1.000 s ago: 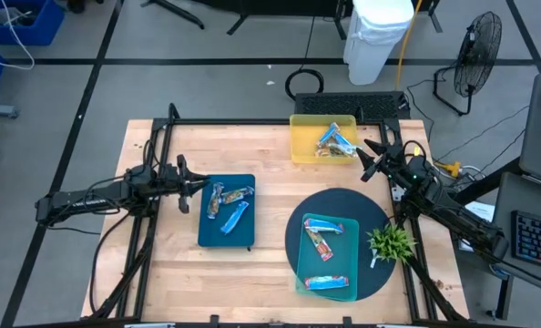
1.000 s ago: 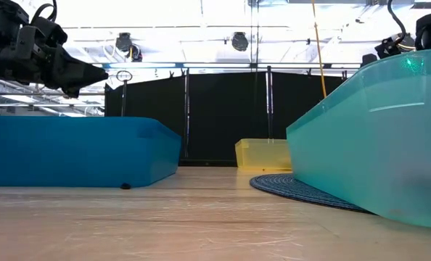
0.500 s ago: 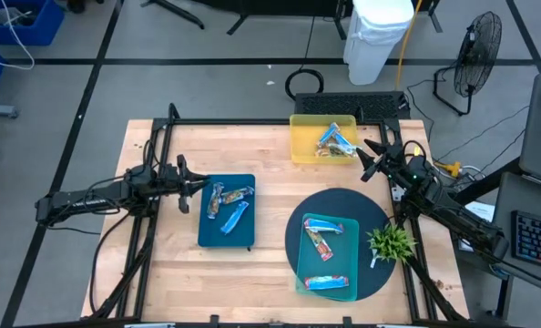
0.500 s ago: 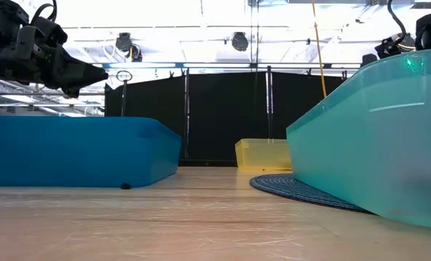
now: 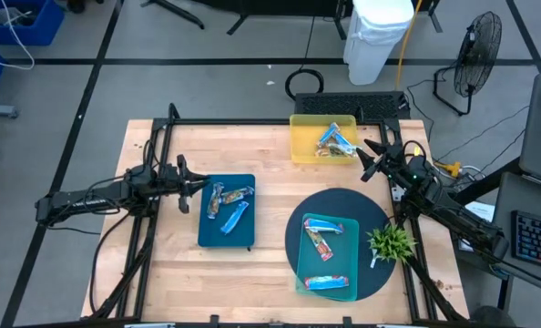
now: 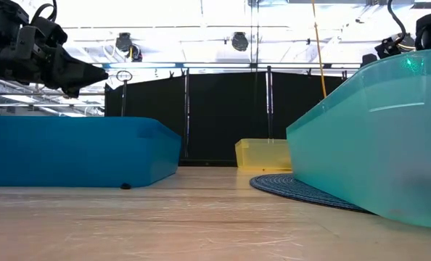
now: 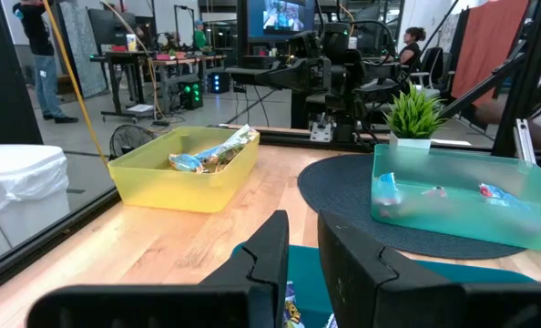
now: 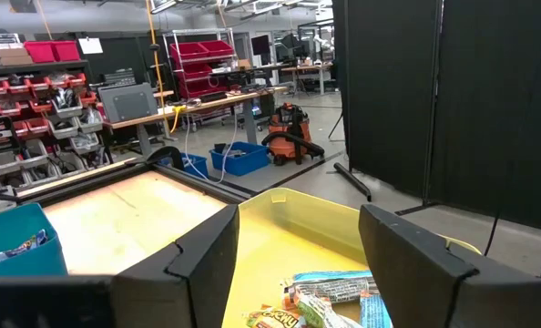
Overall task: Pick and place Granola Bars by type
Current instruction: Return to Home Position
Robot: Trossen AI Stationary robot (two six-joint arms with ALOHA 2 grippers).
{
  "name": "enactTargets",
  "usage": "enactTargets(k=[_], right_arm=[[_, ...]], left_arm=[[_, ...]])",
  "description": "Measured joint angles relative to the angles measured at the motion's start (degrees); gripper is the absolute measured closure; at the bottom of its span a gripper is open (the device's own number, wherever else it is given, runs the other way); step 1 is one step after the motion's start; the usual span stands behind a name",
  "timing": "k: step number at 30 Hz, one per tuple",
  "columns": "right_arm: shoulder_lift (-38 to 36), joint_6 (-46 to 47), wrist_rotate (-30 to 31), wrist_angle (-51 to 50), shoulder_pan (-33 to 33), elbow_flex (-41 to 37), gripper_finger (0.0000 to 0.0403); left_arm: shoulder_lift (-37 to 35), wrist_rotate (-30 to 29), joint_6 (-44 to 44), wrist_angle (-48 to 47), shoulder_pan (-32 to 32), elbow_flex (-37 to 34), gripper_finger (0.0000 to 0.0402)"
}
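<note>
Wrapped granola bars lie in three containers. Three bars [image 5: 227,204] rest in the blue tray [image 5: 207,232]. The teal tray [image 5: 345,239] holds a mottled bar [image 5: 321,242] and two blue bars [image 5: 327,281]. More bars [image 5: 334,140] are piled in the yellow bin [image 5: 307,150], which the right wrist view shows too [image 8: 330,301]. My left gripper [image 5: 198,186] hovers at the blue tray's left edge, its fingers a narrow gap apart [image 7: 304,251]. My right gripper [image 5: 369,160] hangs open beside the yellow bin's right end, above its rim [image 8: 298,246].
The teal tray sits on a dark round mat [image 5: 380,210]. A small green plant [image 5: 390,242] stands on the mat's right edge, close under my right arm. Bare wood shows between the trays and along the table's near edge [image 5: 252,292]. People stand in the room beyond.
</note>
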Motion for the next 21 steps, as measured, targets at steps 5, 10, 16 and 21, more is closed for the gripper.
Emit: enactTargets(k=[5, 10, 16, 21], right_arm=[[0.0, 0.0, 0.0, 0.0, 0.0, 0.0, 0.0185], [0.0, 0.0, 0.0, 0.0, 0.0, 0.0, 0.0183], [0.0, 0.0, 0.0, 0.0, 0.0, 0.0, 0.0183], [0.0, 0.0, 0.0, 0.0, 0.0, 0.0, 0.0185]], left_arm=[[0.0, 0.0, 0.0, 0.0, 0.0, 0.0, 0.0332], [0.0, 0.0, 0.0, 0.0, 0.0, 0.0, 0.0332], [0.0, 0.0, 0.0, 0.0, 0.0, 0.0, 0.0332], [0.0, 0.0, 0.0, 0.0, 0.0, 0.0, 0.0332]])
